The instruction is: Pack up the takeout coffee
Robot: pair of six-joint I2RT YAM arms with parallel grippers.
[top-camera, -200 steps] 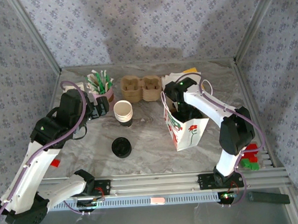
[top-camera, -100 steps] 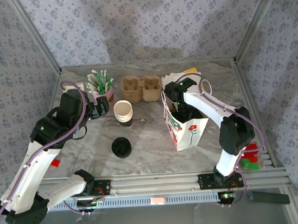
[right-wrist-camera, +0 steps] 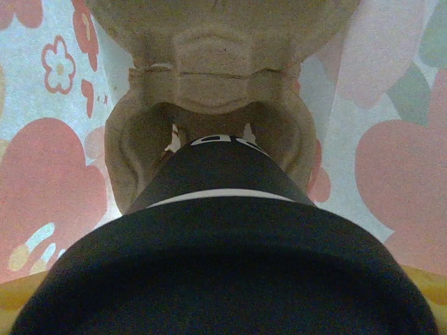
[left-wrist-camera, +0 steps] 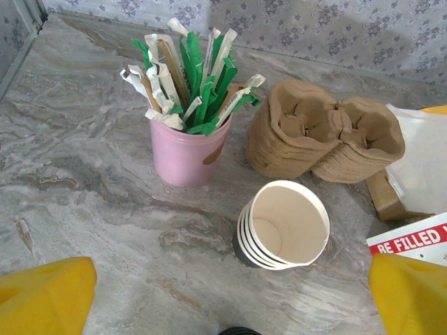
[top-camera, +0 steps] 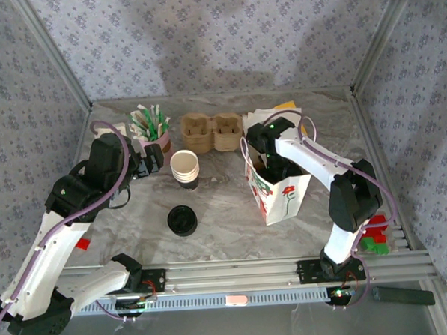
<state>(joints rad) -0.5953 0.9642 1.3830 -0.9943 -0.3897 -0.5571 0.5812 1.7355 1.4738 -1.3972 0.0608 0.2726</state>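
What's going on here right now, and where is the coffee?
The right gripper is down inside the flowered paper bag. The takeout coffee sits close under its wrist camera, with the cup's foot at a pocket of the cardboard carrier in the bag. Whether it is gripping the cup cannot be told. The left gripper is open and empty, hovering near the stack of paper cups.
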